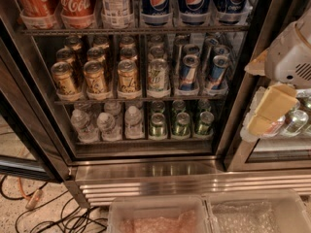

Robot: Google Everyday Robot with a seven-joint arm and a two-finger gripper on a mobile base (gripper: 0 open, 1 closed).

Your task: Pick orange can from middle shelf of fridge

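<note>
The fridge point(43, 130) stands open, with a dark frame and a ribbed steel base. Its middle shelf point(138, 99) is a wire rack with rows of small cans. Golden-orange cans fill its left three rows; the front ones are at the left point(64, 78), the middle point(95, 77) and the right point(128, 75). A pale green-white can point(158, 74) and blue-and-silver cans point(188, 71) stand to their right. My gripper point(268, 111), white with yellowish pads, hangs at the right edge, outside the compartment in front of the neighbouring door, well right of the orange cans and holding nothing that shows.
Red cola cans point(75, 1) and blue cola cans point(156, 1) line the top rack. Water bottles point(107, 123) and green cans point(181, 123) fill the bottom rack. Clear plastic bins point(155, 215) sit low in front. Cables point(53, 217) lie on the floor at left.
</note>
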